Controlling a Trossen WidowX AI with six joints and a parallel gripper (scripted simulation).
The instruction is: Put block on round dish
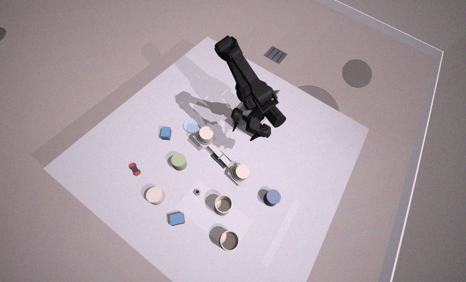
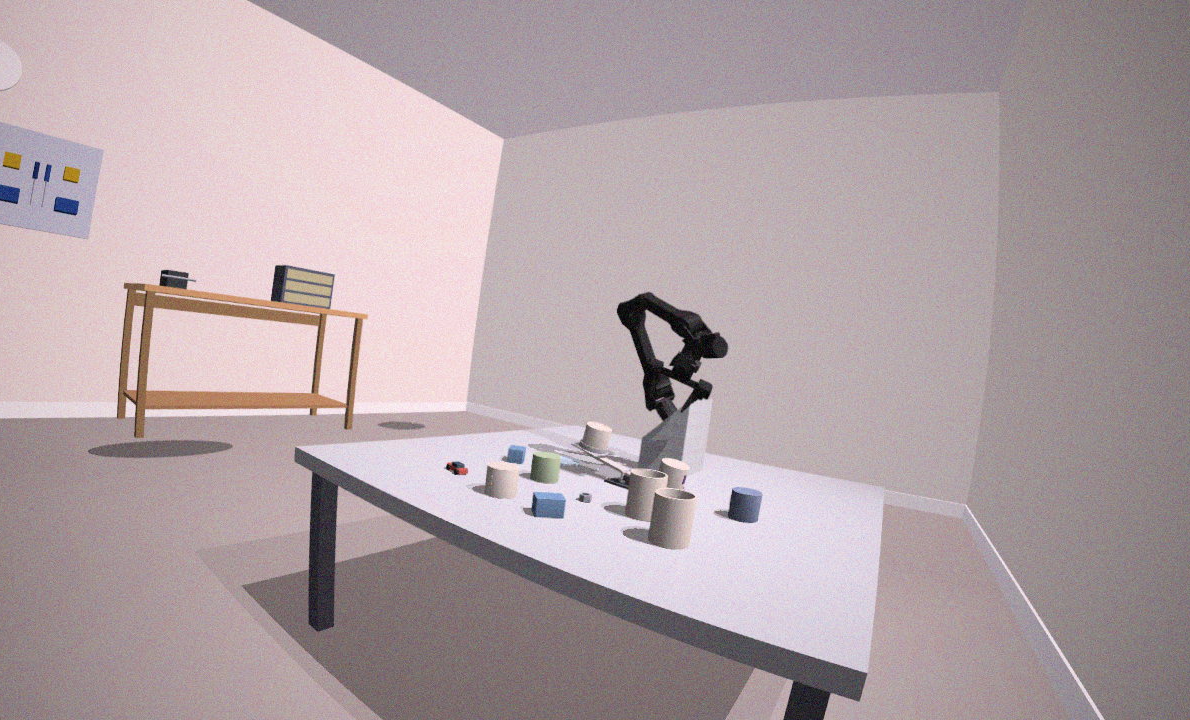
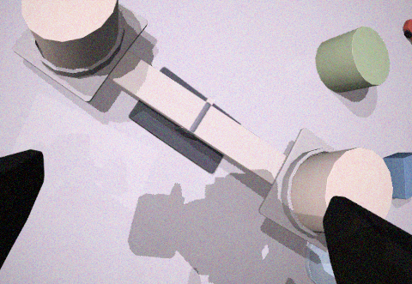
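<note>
"From above, where's the end effector (image 1: 245, 132) sitting?"

"Over the table (image 1: 315, 157), fingers spread wide with nothing between them. It hangs just to the right of the far cup (image 1: 205, 133), with the balance (image 1: 219, 156) running away from it on a slant, down to the near cup (image 1: 242, 171). Neither cup is plainly the closer of the two. The round dish (image 1: 190, 124), pale blue, lies just beyond that far cup, on its left."

"And the block?"

"Hidden. It's under one of those two cups, and nothing here shows me which."

"Does the side-on view from the room settle it?"

"A little. The far cup (image 2: 595, 436) stands higher in the picture than the near cup (image 2: 674, 471), and the beam looks to slope down toward the near end, though distance could account for much of that. The end effector (image 2: 681, 400) is above the table, close over the arm's grey base."

"The wrist camera?"

"It looks down on the beam's length. One cup (image 3: 71, 9) sits upper left, well off from the fingers; the other (image 3: 338, 190) is right against the dark finger at lower right, with a sliver of the dish (image 3: 318, 267) beneath it. I'd say the coming move is a short sideways shift to centre on whichever cup is chosen, with the open fingers set across its width."
</note>
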